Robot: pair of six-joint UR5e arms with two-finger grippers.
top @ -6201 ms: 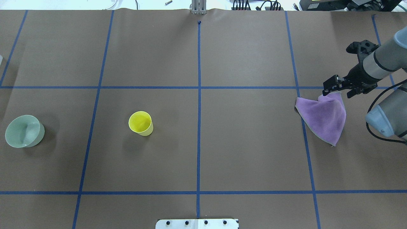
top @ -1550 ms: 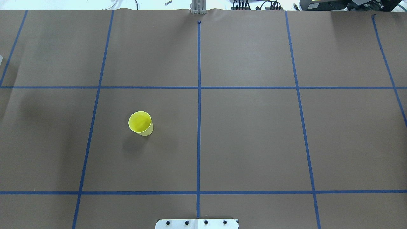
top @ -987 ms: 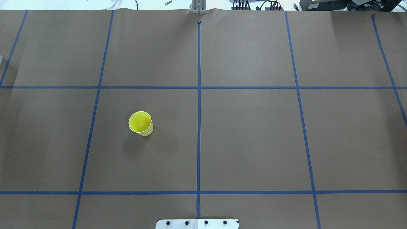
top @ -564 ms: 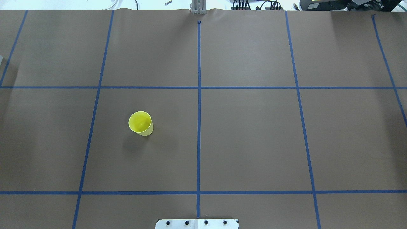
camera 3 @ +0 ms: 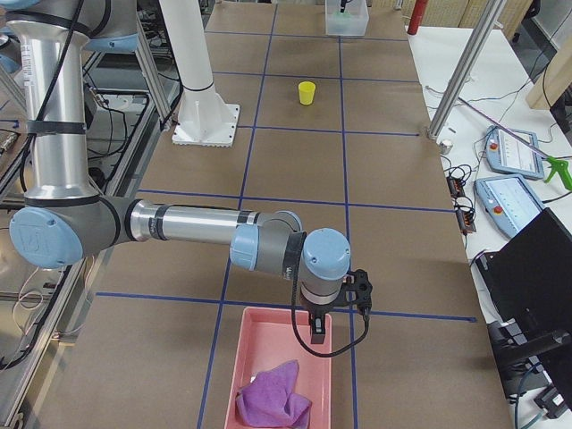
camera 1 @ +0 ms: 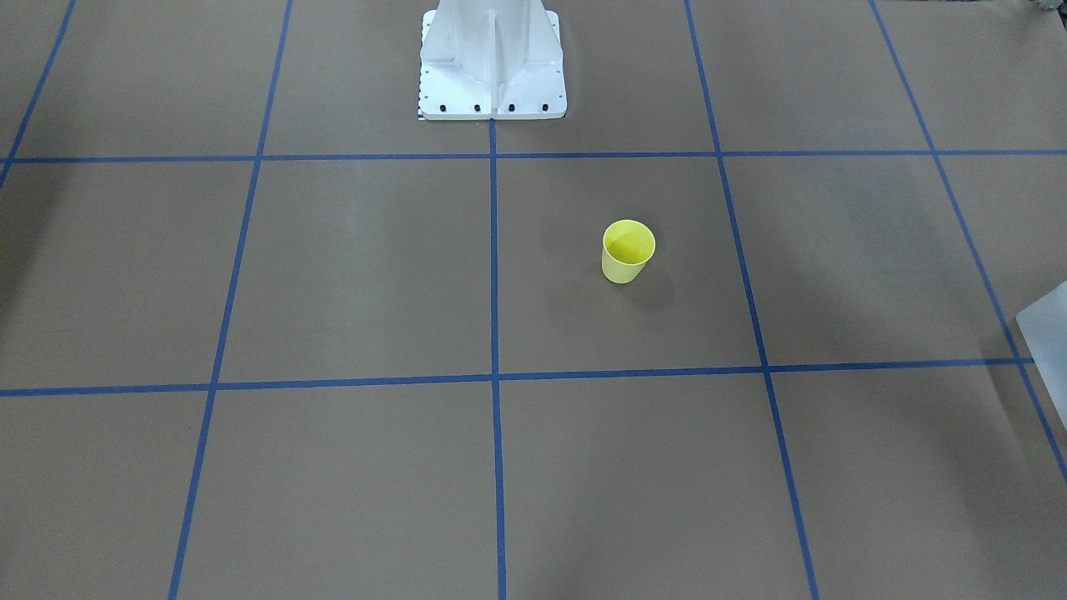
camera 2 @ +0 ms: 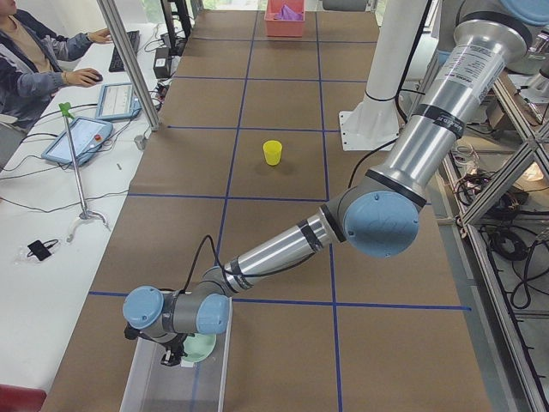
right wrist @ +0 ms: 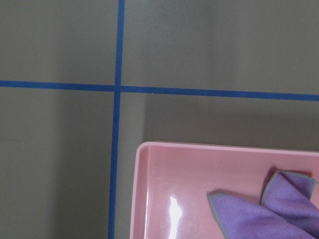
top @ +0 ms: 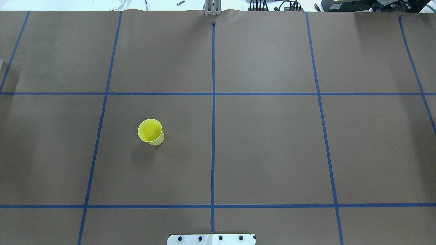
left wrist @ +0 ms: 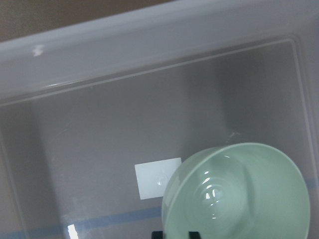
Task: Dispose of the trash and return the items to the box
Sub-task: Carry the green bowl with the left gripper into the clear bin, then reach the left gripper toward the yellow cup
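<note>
A yellow cup (top: 150, 131) stands upright on the brown table left of the centre line; it also shows in the front view (camera 1: 628, 250). My left gripper (camera 2: 174, 356) is down inside the clear bin (camera 2: 141, 386) at the table's left end. Its fingertips (left wrist: 157, 234) sit at the rim of a pale green bowl (left wrist: 239, 199), opening to let it go. My right gripper (camera 3: 317, 326) hangs over the pink bin (camera 3: 268, 340), apart from the purple cloth (camera 3: 273, 402) lying in it. It is open. The right wrist view shows the cloth (right wrist: 259, 209) in the bin (right wrist: 164, 199).
The white robot base (camera 1: 492, 58) stands at the table's near middle edge. A corner of the clear bin (camera 1: 1046, 325) shows at the front view's right edge. An operator (camera 2: 34, 51) sits at a side desk with tablets. Blue tape lines grid the table.
Six seconds ago the right gripper was open above the cloth on the table and the bowl stood at far left. Both have left the overhead view. Nothing has changed there in the last 1.6 seconds.
</note>
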